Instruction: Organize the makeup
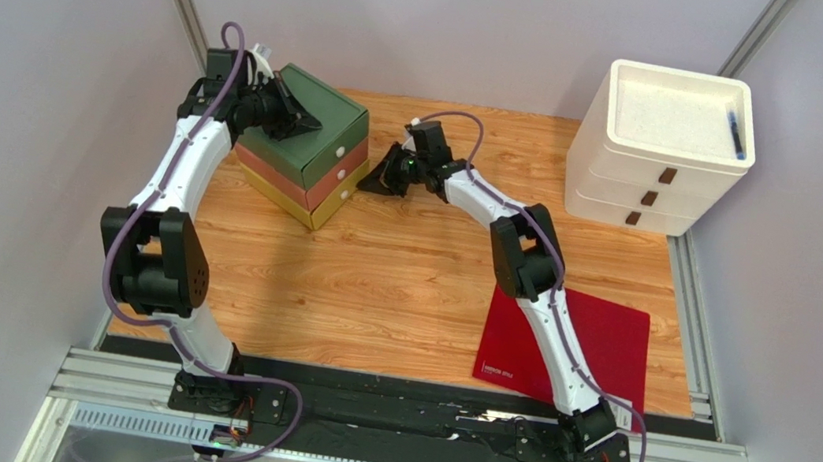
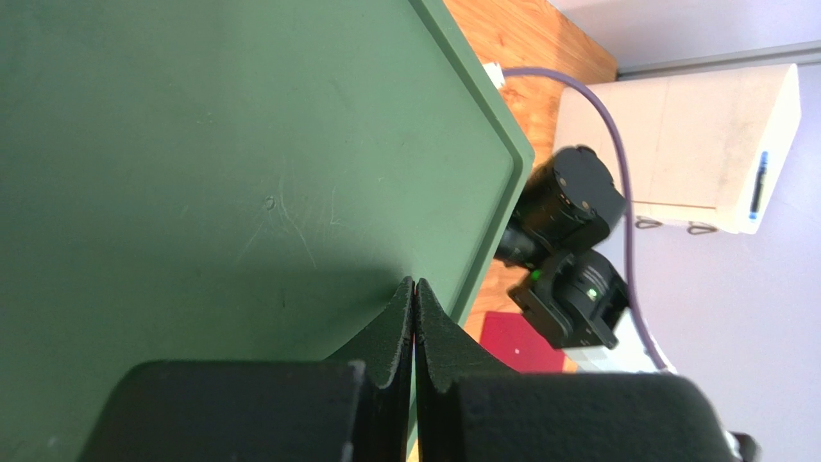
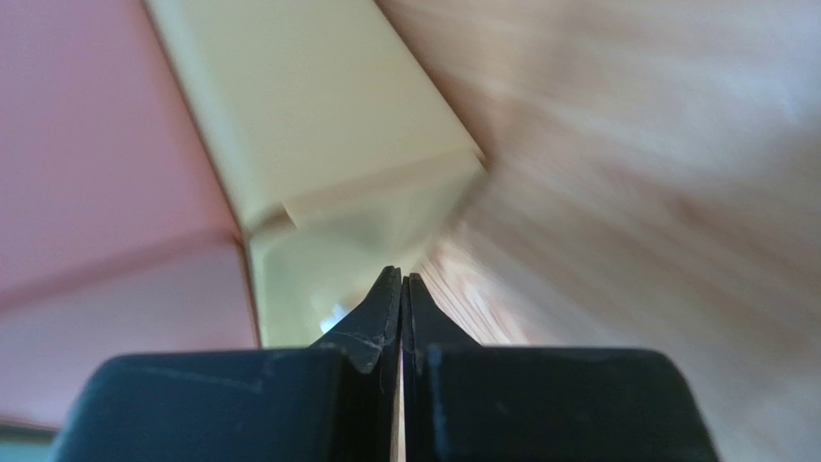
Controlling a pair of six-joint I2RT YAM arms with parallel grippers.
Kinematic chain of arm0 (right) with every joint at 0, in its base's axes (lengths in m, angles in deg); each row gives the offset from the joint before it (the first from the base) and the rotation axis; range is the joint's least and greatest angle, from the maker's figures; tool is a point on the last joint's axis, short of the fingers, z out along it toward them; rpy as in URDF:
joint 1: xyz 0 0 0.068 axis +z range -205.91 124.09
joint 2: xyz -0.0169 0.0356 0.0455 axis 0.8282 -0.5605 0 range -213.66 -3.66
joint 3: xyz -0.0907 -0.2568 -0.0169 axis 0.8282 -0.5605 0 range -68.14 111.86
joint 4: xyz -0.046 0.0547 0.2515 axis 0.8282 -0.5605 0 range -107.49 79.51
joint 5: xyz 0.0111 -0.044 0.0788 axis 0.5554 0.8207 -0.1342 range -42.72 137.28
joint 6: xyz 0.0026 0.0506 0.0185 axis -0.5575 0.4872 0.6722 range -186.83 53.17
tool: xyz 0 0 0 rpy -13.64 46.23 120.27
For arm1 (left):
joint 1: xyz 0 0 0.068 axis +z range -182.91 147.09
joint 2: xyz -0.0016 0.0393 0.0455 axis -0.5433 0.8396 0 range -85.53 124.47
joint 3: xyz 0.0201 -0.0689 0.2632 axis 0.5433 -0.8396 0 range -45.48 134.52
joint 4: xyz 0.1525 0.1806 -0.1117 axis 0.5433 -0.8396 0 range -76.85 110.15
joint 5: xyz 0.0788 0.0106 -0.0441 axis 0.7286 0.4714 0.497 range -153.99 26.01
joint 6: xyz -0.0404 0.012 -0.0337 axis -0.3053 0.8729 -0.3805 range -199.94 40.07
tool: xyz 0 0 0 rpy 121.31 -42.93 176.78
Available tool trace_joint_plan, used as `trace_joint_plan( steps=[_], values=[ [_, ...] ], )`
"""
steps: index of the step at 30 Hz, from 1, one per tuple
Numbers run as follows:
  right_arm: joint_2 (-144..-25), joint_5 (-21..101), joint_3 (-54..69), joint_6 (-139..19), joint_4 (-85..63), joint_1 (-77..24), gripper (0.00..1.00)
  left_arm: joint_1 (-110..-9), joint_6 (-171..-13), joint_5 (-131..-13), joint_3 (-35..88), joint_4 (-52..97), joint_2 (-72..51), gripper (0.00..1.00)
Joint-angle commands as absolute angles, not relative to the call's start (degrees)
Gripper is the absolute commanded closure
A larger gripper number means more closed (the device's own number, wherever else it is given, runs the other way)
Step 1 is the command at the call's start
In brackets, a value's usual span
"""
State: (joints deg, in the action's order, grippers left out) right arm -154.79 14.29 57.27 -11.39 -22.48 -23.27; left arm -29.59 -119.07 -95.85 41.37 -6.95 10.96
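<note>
Plainly, left gripper [image 1: 315, 123] [image 2: 413, 284] clenched, tips pressed flat together with nothing between them, poised over the green top [image 1: 332, 99] [image 2: 241, 173] of a three-tier stack, close to that top's rim; whether touching it, hard to say. Beneath that gripper, in order down: green tier, red drawer [image 1: 338, 169] [image 3: 96, 144], yellow drawer [image 1: 341, 200] [image 3: 318, 115]. Right gripper [image 1: 366, 186] [image 3: 401, 279] likewise clenched and holding nothing, low by the table [image 1: 398, 277], tips aimed at the front corner of the yellow drawer, which fills the wrist view just ahead of them; contact or a small gap, impossible to tell through the blur. Red drawer above and to the left of those tips in that view. Well off to the right of the right gripper, against the far right edge of the table, a white unit [image 1: 659, 156] [image 2: 675, 144] of three drawers, with a thin dark blue stick [image 1: 735, 131] [image 2: 758, 188] lying by the right rim of its top tray; whether makeup, too small to tell. Behind the right gripper, under its own arm, a flat red sheet [image 1: 607, 328] [image 2: 516, 342]. Makeup otherwise hidden from all three views.
</note>
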Motion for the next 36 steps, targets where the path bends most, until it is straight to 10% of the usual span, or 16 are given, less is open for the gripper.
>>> trace_joint_plan(
  steps=[1, 14, 20, 21, 24, 36],
  values=[
    [-141.1, 17.7, 48.4, -14.8, -16.9, -24.2, 1.0, -30.0, -116.1, -93.0, 42.7, -7.1, 5.5, 1.0],
    [-101.6, 30.8, 22.0, -41.6, -32.5, -28.2, 0.87, -34.5, -113.4, -93.6, 33.4, 2.0, -13.8, 0.8],
    [-83.3, 41.9, 4.0, -48.3, -39.8, -28.3, 0.32, -37.0, -107.6, -96.8, 27.7, -8.2, -20.6, 0.31],
    [-80.9, 43.5, 1.8, -48.5, -40.6, -28.3, 0.27, -37.0, -107.4, -96.9, 25.0, -9.2, -22.9, 0.01],
    [-72.9, 45.3, -5.4, -47.8, -44.2, -28.3, 0.0, -37.2, -106.0, -96.4, 21.1, -17.0, -26.5, 0.01],
    [-53.5, 46.5, -22.4, -40.4, -53.7, -28.3, 0.0, -37.2, -100.9, -92.3, 9.5, -35.5, -35.7, 0.0]
  ],
)
